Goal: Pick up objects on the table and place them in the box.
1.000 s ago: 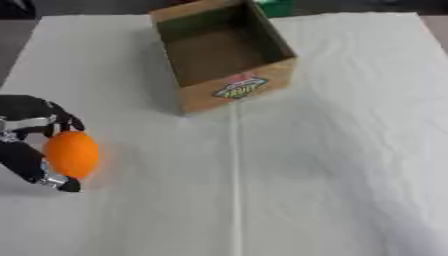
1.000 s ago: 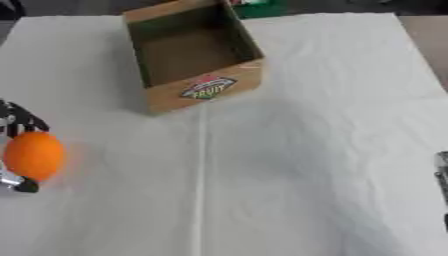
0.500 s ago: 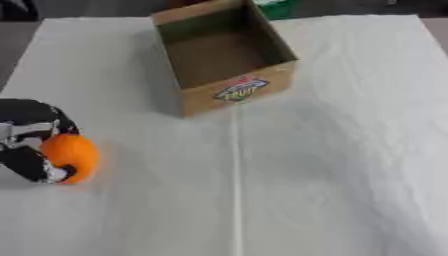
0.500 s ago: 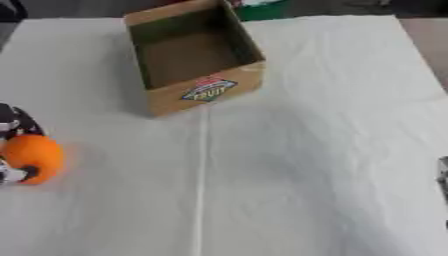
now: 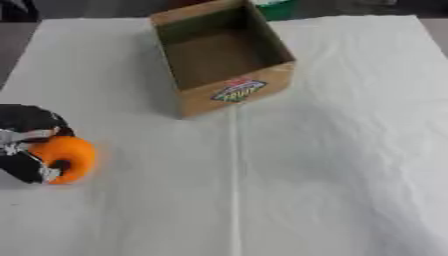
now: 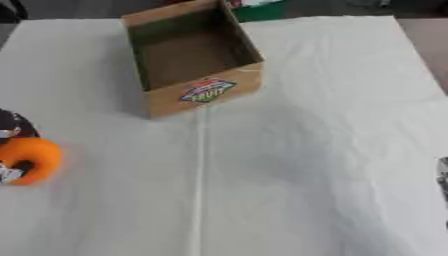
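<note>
An orange round fruit (image 5: 68,158) sits at the table's left edge with my left hand (image 5: 26,145) curled round it, dark fingers wrapping its left side and underside. The open cardboard box (image 5: 223,55) with a fruit label on its front stands at the far middle, and its inside looks bare. At the right edge of the right eye view only a sliver of my right hand (image 6: 443,177) shows; its fingers cannot be made out.
A white cloth (image 5: 332,150) with a lengthwise crease covers the table. A green object (image 6: 258,6) lies beyond the box at the far edge.
The left hand has closed further round the orange and shifted slightly toward the left edge with it. The box stays where it was.
</note>
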Tool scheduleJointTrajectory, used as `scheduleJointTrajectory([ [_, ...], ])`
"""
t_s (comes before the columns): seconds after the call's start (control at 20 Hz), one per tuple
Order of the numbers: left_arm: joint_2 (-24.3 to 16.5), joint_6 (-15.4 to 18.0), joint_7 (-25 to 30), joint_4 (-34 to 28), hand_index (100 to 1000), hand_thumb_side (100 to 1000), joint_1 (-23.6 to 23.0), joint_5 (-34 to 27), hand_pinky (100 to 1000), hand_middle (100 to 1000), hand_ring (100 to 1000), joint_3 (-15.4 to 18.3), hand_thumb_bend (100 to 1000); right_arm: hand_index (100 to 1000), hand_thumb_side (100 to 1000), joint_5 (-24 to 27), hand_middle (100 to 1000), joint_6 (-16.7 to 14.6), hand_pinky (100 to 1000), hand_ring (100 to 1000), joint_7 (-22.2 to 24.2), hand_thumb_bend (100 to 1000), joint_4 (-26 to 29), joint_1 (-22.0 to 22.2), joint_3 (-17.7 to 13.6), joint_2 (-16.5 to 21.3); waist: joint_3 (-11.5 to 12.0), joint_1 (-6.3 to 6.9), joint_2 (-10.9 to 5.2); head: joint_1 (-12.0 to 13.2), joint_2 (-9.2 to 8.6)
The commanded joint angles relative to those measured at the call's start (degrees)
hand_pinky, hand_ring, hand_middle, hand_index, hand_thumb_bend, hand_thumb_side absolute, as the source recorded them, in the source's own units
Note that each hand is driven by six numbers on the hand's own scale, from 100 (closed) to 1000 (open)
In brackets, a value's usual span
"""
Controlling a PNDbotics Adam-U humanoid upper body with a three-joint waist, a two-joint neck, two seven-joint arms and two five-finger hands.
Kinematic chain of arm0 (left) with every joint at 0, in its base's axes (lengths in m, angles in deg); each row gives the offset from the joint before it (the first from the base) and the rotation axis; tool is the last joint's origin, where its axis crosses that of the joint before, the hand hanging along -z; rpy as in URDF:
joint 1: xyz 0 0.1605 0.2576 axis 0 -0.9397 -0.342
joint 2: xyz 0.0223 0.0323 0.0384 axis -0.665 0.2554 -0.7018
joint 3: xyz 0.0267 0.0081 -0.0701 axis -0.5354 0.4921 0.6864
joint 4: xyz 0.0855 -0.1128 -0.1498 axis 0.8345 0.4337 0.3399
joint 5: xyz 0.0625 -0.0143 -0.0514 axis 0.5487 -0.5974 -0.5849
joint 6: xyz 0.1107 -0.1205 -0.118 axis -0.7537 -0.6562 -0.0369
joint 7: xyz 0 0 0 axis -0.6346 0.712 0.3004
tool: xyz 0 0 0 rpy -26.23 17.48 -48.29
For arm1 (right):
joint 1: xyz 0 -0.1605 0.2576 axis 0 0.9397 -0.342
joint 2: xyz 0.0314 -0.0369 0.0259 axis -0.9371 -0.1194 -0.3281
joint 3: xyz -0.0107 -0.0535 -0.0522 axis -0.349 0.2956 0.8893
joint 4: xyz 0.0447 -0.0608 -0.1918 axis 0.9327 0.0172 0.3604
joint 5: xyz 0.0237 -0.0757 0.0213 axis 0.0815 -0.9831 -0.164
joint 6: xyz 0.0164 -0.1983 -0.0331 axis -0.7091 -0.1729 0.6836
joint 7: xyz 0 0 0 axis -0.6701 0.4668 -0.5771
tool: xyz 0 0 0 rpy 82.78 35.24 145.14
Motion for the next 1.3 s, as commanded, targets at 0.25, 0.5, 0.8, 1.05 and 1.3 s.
scheduleJointTrajectory([
  [0.25,-2.8,-4.5,-2.1,-3.9,775,426,-0.2,-3.6,281,679,522,3.5,100,820,1000,0.2,713,0.1,806,813,-0.1,100,0.8,-0.2,-0.6,0.8,0.2,-0.01,-0.88,-0.4,-0.34],
  [0.5,-3.8,-6.6,-6.3,-8.1,692,459,0.2,-2.7,206,596,458,6.5,100,821,1000,0.3,713,0.1,806,813,-0.3,100,0.8,-0.1,-0.7,0.8,0.4,0.00,-1.01,-0.8,0.01],
  [0.8,-3.9,-8.2,-11.4,-13.1,680,464,2.2,0.9,160,584,425,8.8,100,822,1000,0.4,713,0.0,807,813,-0.5,100,0.8,0.0,-0.7,0.9,0.4,-0.02,-1.13,-0.9,0.04],
  [1.05,-2.3,-8.8,-15.8,-15.5,671,452,5.6,5.2,133,574,403,10.1,100,822,1000,0.5,713,0.1,807,813,-0.6,100,0.8,0.1,-0.7,1.0,0.5,0.10,-1.33,-1.0,0.13],
  [1.3,2.8,-7.7,-20.1,-13.9,675,448,11.8,9.6,138,581,402,10.3,100,822,1000,0.6,713,0.1,806,813,-0.4,100,0.8,0.1,-0.4,1.2,0.0,0.47,-1.93,-0.6,0.53],
])
